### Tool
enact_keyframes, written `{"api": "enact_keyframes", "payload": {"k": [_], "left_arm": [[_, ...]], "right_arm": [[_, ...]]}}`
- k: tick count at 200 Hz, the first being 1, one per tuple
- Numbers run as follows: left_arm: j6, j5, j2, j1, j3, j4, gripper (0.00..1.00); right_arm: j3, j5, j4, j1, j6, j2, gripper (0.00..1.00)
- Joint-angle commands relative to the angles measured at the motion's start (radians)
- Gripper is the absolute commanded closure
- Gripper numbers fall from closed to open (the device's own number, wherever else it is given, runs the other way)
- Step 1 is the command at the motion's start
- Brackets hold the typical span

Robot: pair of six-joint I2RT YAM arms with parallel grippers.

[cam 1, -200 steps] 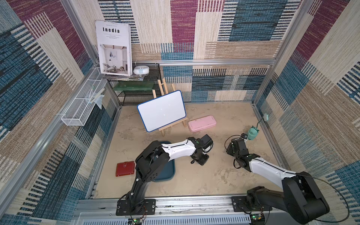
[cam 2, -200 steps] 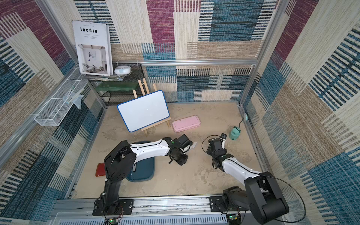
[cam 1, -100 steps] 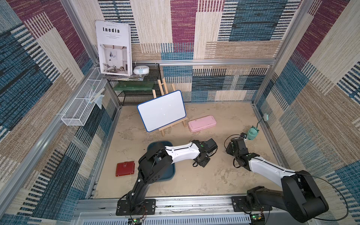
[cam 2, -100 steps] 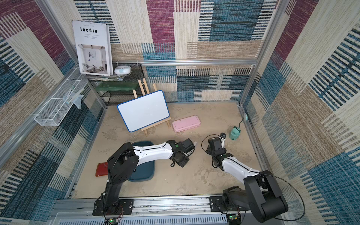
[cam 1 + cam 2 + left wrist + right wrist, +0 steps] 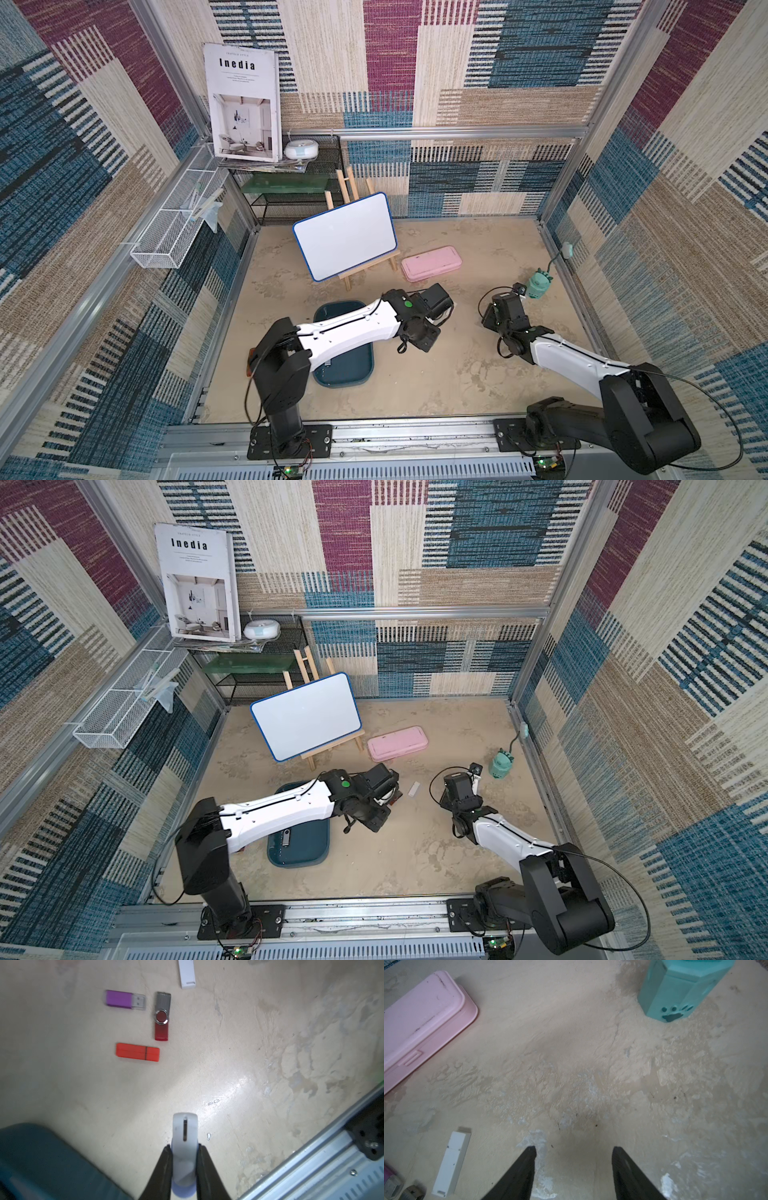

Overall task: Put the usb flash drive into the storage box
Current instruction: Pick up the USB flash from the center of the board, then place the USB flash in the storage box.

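My left gripper (image 5: 184, 1146) is shut on a pale grey-white usb flash drive (image 5: 185, 1126), which sticks out past the fingertips above the beige floor. The dark teal storage box (image 5: 41, 1163) lies close beside it; in both top views the storage box (image 5: 349, 370) (image 5: 307, 845) sits partly under the left forearm, with a dark drive (image 5: 286, 837) inside. Purple (image 5: 122, 999), red swivel (image 5: 162, 1018), orange (image 5: 137, 1052) and white (image 5: 187, 974) drives lie loose on the floor ahead. My right gripper (image 5: 574, 1153) is open over bare floor, beside the white drive (image 5: 451, 1163).
A pink case (image 5: 431, 263) (image 5: 421, 1022) and a whiteboard on an easel (image 5: 345, 235) stand behind the arms. A teal paw-print container (image 5: 539, 286) (image 5: 679, 991) sits at the right wall. The metal front rail (image 5: 311, 1157) runs near the left gripper.
The left jaws have closed onto the pale drive, and the left arm's elbow has shifted, uncovering more of the storage box. The right arm has not moved.
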Motion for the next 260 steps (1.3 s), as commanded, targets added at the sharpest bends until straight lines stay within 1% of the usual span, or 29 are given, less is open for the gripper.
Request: {"api": "enact_keyframes", "payload": {"k": [1, 15, 26, 53, 69, 82, 106, 172, 260], "left_arm": [[-0.106, -0.125, -0.123, 0.004, -0.050, -0.095, 0.97], [-0.182, -0.214, -0.216, 0.018, -0.108, -0.142, 1.00], [-0.240, -0.249, -0.289, 0.041, -0.173, -0.163, 1.00], [-0.333, -0.227, -0.433, 0.141, -0.349, -0.164, 1.00], [-0.360, -0.221, -0.486, 0.198, -0.442, -0.158, 0.99], [-0.366, -0.193, -0.514, 0.235, -0.507, -0.124, 0.99], [-0.370, -0.166, -0.491, 0.266, -0.569, -0.070, 0.97], [-0.403, -0.169, -0.357, 0.279, -0.606, -0.009, 0.95], [-0.413, -0.193, -0.307, 0.306, -0.657, 0.029, 0.91]], "right_arm": [[0.009, -0.003, -0.004, 0.000, -0.005, 0.006, 0.37], [0.010, -0.007, -0.005, 0.000, -0.006, 0.009, 0.37], [0.012, -0.010, -0.005, 0.002, -0.007, 0.011, 0.37], [0.012, -0.009, -0.004, 0.000, -0.007, 0.014, 0.37], [0.011, -0.016, 0.001, 0.000, -0.008, 0.015, 0.37], [0.013, -0.016, 0.001, 0.000, -0.008, 0.022, 0.37], [0.018, -0.017, -0.002, 0.000, -0.007, 0.033, 0.37], [0.017, -0.011, -0.002, 0.000, -0.009, 0.038, 0.37], [0.018, -0.010, -0.004, 0.000, -0.008, 0.041, 0.37]]}}
